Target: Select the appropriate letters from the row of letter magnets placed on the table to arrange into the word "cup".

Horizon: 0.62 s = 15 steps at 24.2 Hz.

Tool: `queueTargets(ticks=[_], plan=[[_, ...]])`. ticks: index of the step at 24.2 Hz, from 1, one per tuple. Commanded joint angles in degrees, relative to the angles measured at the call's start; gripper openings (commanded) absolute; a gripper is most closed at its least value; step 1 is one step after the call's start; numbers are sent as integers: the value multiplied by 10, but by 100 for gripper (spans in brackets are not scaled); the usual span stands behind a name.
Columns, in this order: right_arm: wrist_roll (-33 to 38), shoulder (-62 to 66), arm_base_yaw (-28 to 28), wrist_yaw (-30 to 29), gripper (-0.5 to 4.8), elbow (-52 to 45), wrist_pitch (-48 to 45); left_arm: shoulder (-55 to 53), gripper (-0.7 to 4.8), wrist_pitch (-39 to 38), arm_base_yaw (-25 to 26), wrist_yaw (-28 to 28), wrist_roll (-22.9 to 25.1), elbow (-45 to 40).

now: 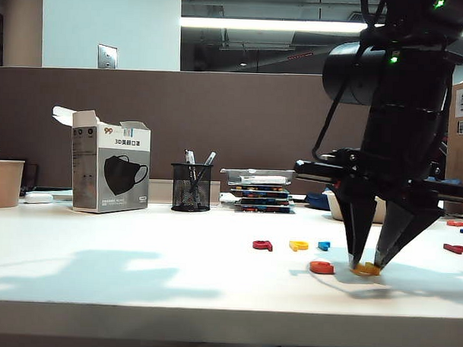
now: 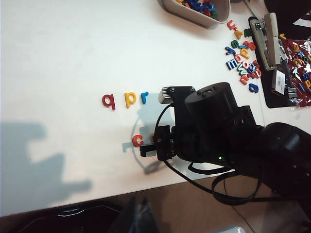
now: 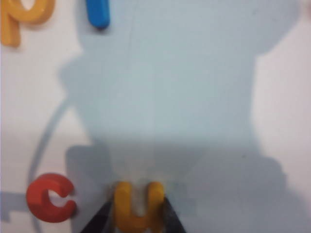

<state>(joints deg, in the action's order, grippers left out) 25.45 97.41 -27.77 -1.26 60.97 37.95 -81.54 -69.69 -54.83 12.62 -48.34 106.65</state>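
Right gripper (image 3: 138, 213) clasping one yellow u (image 3: 137, 206), left gripper only just seen

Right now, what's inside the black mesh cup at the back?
The black mesh cup holds a few pens, tops poking out. Whatever lies at the bottom can't be made out. The right gripper works far from it.

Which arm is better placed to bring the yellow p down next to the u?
Right, probably: the right gripper is at the u, close to the p. The left gripper is only just in view.

A ceiling strip light (image 1: 275, 25) is lighting the table (image 1: 137, 269) brightly, casting soft grey shadows; the right wrist view is blurring close up.
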Motion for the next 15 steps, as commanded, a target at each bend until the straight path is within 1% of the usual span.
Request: queueTargets(ticks=[1,2,3,10,11,13,15], plan=[[-1,-1,0,1,126,1,-1,2,-5,2,0,2,-1,2],[-1,-1,0,1,144,1,-1,2,-5,2,0,2,-1,2],[-1,-1,0,1,184,1,-1,2,-5,2,0,2,-1,2],[-1,-1,0,0,186,1,-1,2,-5,2,0,2,-1,2],[-1,-1,0,0,194,3,-1,2,-5,2,0,2,-1,2],[-1,-1,0,-4,236,8,0,2,-5,2,0,2,-1,2],[-2,-1,0,-4,236,19,7,2,-5,2,0,2,-1,2]])
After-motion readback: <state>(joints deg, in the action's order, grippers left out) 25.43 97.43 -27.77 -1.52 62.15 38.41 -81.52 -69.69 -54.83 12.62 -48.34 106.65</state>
